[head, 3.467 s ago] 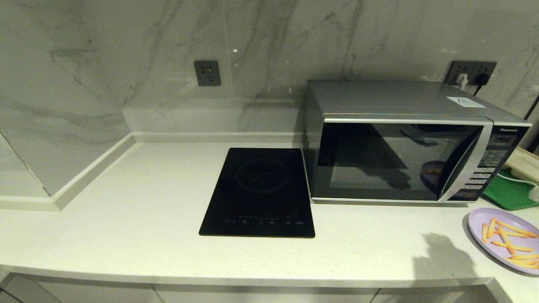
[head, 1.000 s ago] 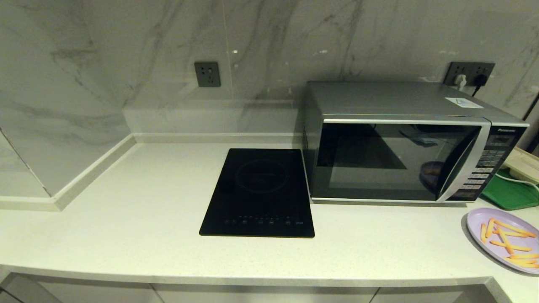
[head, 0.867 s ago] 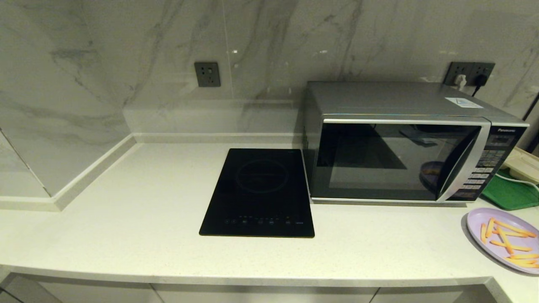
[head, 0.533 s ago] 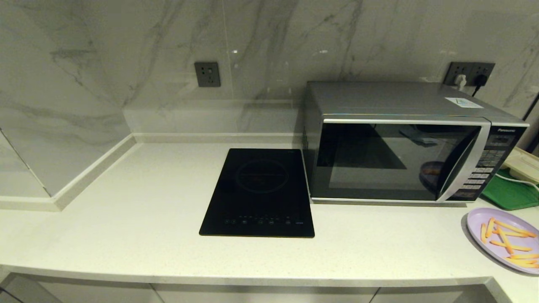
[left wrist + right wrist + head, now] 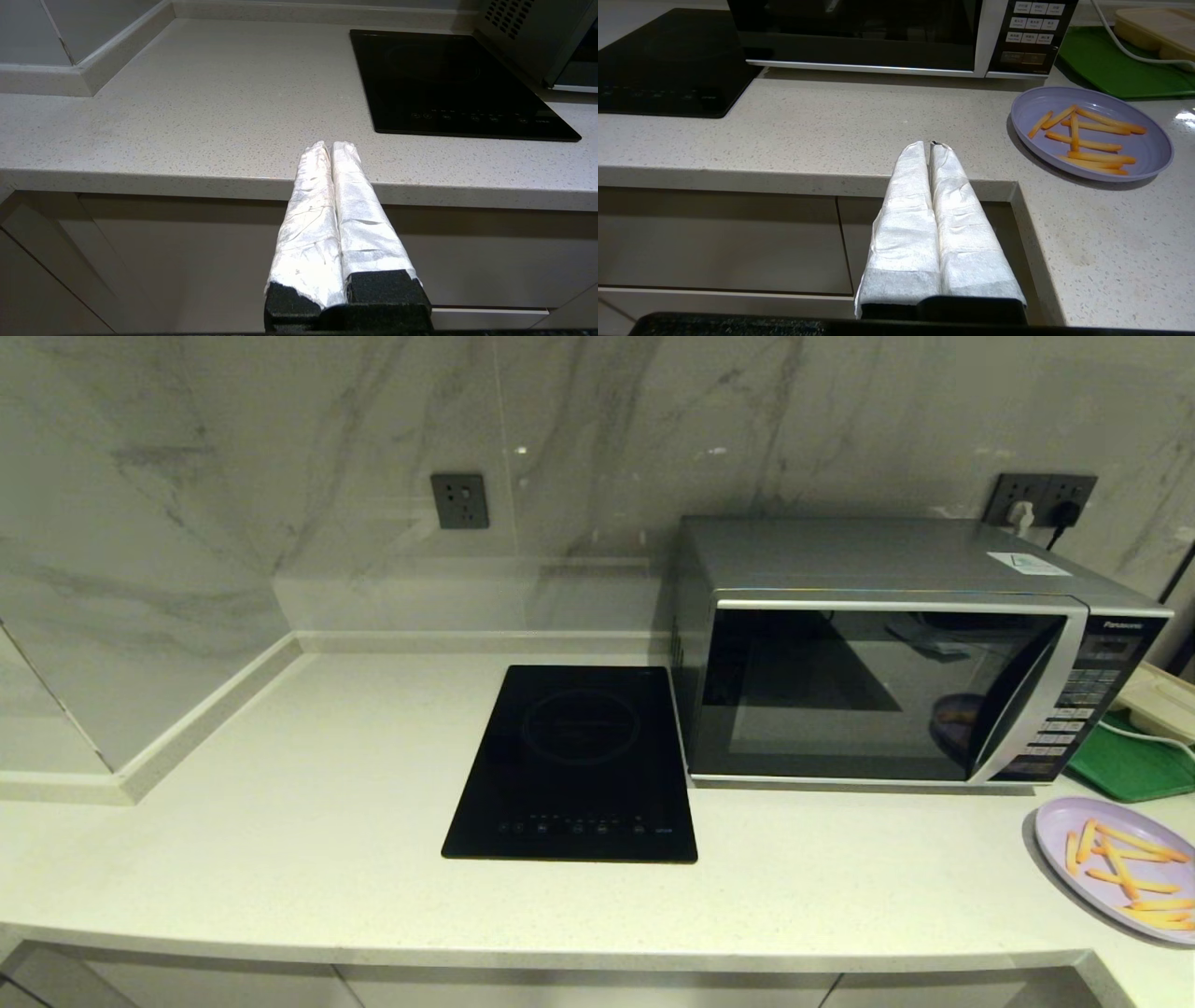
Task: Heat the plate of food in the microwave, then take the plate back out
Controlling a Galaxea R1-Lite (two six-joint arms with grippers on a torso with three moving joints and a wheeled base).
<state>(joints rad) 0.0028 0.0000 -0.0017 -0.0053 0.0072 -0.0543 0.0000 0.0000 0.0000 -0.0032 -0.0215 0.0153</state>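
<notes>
The work looks finished, both my arms parked low in front of the counter edge. My right gripper (image 5: 930,145) has its wrapped fingers pressed together, holding nothing; my left gripper (image 5: 331,145) is the same, pressed together and empty, off near the black induction hob (image 5: 574,761). The plate of food (image 5: 1091,132) sits on the countertop (image 5: 280,821) ahead and to the right of my right gripper, near but apart. The microwave (image 5: 896,649) is straight ahead beyond the plate, door closed, so I judge no door opening is left to do. No further move is called for, and both arms can stay at rest. A green tray (image 5: 1115,65) lies beyond the plate, by the microwave.
</notes>
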